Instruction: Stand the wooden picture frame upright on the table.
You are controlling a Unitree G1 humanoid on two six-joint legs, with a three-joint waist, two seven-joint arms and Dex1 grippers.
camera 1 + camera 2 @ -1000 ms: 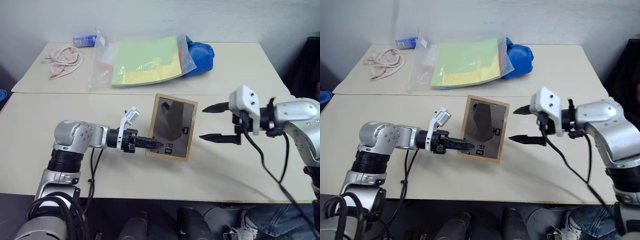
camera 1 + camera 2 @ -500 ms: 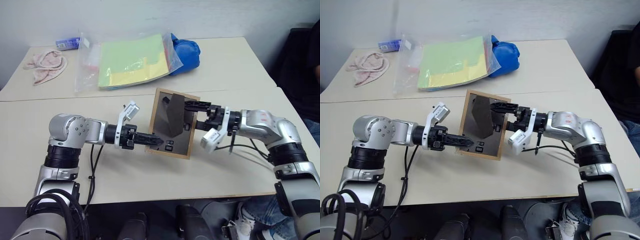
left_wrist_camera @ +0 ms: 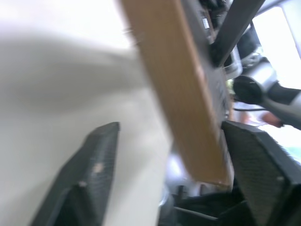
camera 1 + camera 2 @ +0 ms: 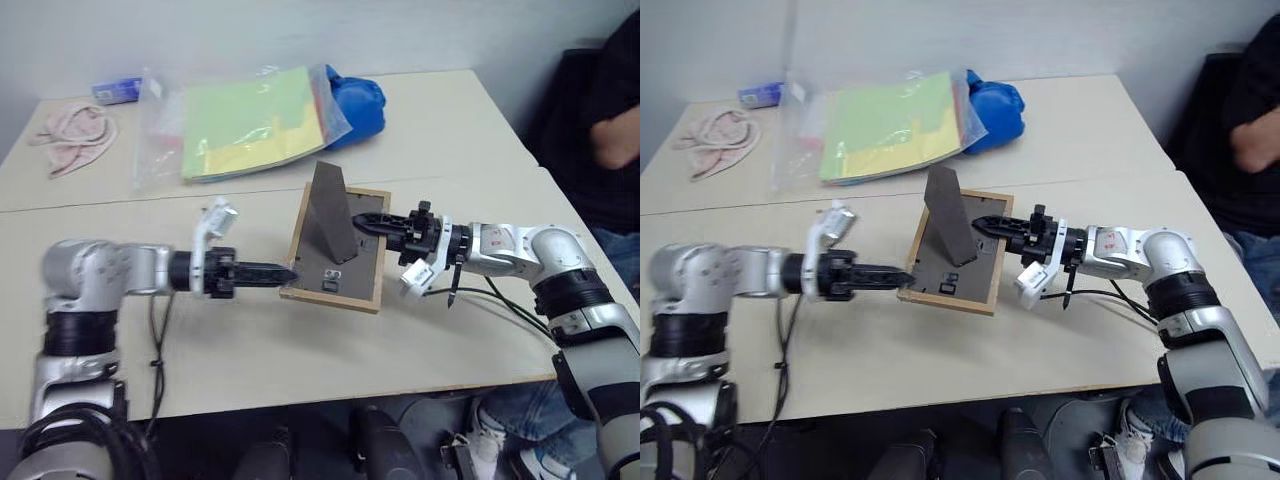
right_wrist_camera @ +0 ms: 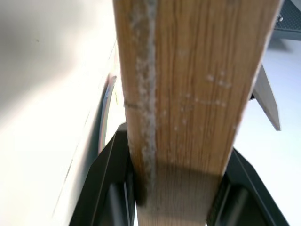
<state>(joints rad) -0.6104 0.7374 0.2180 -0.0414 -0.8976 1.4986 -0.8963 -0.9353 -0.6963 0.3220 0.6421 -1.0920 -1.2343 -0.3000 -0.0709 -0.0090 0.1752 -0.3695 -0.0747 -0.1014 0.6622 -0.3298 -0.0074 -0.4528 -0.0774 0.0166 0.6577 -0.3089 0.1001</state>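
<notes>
Right end effector (image 4: 372, 223) clamped on the frame's (image 4: 337, 247) right edge, left end effector (image 4: 285, 271) spread wide with its fingers either side of the frame's left edge. Frame mid-table (image 4: 300, 350), back panel up, stand (image 4: 329, 211) folded out, bag (image 4: 240, 122) well beyond.

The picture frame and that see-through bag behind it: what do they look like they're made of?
The picture frame has a border that looks like light, unvarnished wood: the right wrist view shows grain lines and a matte surface. Its dark back panel and fold-out stand look like matte board or plastic; I can't tell which. The bag looks like thin clear plastic: it is glossy, crinkled, and the green-yellow paper shows through.
</notes>
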